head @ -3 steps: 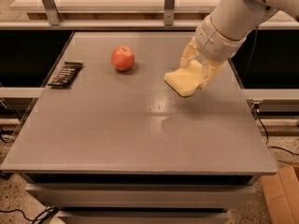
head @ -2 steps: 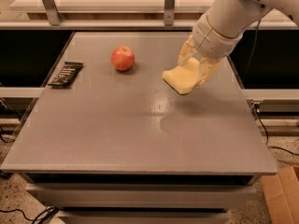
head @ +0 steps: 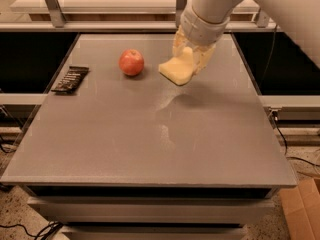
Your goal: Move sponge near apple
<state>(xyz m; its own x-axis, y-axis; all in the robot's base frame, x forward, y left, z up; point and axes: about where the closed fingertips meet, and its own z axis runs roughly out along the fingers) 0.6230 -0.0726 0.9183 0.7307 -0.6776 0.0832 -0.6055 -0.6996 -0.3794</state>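
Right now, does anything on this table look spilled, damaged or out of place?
Nothing stands out. The gripper holds the sponge tilted above the table, just right of the apple, which sits intact. The dark packet lies at a slant by the left edge; no spill shows.

You lose the arm (head: 280, 9) past the top and right edges. The gripper (head: 192, 59), above the far right of the table (head: 150, 149), clasps the sponge (head: 176, 71) and covers its upper end. Markings on the dark packet (head: 70, 79) are too small to read. The bottom-right corner cuts off the cardboard box (head: 302, 209).
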